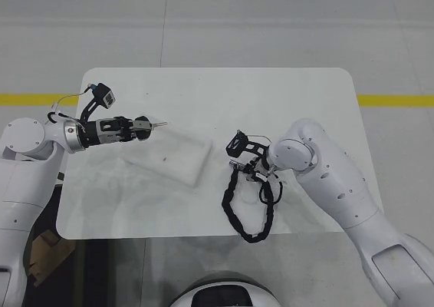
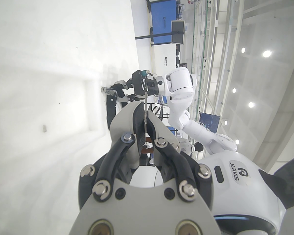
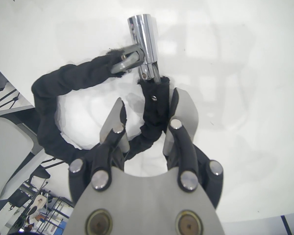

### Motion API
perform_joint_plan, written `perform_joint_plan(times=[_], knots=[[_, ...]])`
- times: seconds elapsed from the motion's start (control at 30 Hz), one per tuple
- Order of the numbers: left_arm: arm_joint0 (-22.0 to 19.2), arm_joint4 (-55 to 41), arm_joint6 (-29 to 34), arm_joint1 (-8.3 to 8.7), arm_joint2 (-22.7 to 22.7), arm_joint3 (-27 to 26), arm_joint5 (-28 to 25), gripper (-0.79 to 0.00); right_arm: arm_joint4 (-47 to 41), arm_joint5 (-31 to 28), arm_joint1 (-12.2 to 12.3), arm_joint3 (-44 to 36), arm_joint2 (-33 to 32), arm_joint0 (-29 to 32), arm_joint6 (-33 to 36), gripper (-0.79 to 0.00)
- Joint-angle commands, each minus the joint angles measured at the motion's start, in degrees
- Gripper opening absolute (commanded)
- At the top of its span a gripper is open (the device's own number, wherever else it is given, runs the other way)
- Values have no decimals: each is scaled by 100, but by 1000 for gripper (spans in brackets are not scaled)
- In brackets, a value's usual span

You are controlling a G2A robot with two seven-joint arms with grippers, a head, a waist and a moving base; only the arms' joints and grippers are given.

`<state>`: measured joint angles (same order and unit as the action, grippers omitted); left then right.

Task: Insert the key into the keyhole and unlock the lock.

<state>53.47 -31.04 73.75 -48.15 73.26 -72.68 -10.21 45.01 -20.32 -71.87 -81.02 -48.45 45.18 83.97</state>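
Over the left part of the white table (image 1: 278,100), the left gripper (image 1: 146,126) hangs above the surface with its fingers pressed together on the key (image 1: 158,123). In the left wrist view only the thin blade edge of the key (image 2: 145,108) sticks out past the pads of the left gripper (image 2: 144,113); its head is buried between them. The blade points toward the right arm, well apart from the lock. Between the two arms lies a flat white pad (image 1: 175,157), its edges hard to make out against the table. The right gripper (image 1: 254,172) sits low at the table's middle, partly covered from above by its own wrist. From the right wrist, the right gripper (image 3: 147,101) has its fingers apart astride the black sleeved chain (image 3: 154,108), which touches one finger and leaves a gap to the other. Just beyond the fingertips the chrome lock (image 3: 144,42) lies on the table, joined to both chain ends; its keyhole cannot be made out. The chain's loop (image 1: 248,207) trails toward the near table edge.
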Motion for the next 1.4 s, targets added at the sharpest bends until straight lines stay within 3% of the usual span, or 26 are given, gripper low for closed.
perform_joint_plan(times=[0.0, 0.07, 0.1, 0.33, 0.47, 0.77, 0.8, 0.87, 1.0, 1.23, 1.33, 1.37], knots=[[0, 0, 0, 0, 0, 0, 0, -785, -31, -10, 35, 36, 48, -38, -10, -686], [0, 0, 0, 0, 0, 0, 0, -785, -87, -21, 59, 55, 61, -63, -21, -779], [0, 0, 0, 0, 0, 0, 0, -785, -90, -21, 68, 65, 62, -71, -21, -785], [0, 0, 0, 0, 0, 0, 0, -785, -14, -178, 141, -254, -495, 73, -223, -785], [0, 0, 0, 0, 0, 0, 0, -785, 844, 144, 225, -737, -931, 397, -406, -785], [0, 0, 0, 0, 0, 0, 0, -785, 796, -89, 71, -374, -707, 492, -89, -785], [0, 0, 0, 0, 0, 0, 0, -785, 731, -94, 53, -306, -678, 449, -95, -683], [0, 0, 0, 0, 0, 0, 0, -785, 683, -91, 29, -217, -590, 377, -92, -570], [0, 0, 0, 0, 0, 0, 0, -785, 510, -83, 7, -74, -454, 217, -84, -462], [0, 0, 0, 0, 0, 0, 0, -785, 490, -138, -42, 213, -233, -35, -139, -459], [0, 0, 0, 0, 0, 0, 0, -785, 451, -167, -73, 363, -129, -110, -167, -517], [0, 0, 0, 0, 0, 0, 0, -785, 445, -177, -82, 405, -106, -130, -177, -570]])
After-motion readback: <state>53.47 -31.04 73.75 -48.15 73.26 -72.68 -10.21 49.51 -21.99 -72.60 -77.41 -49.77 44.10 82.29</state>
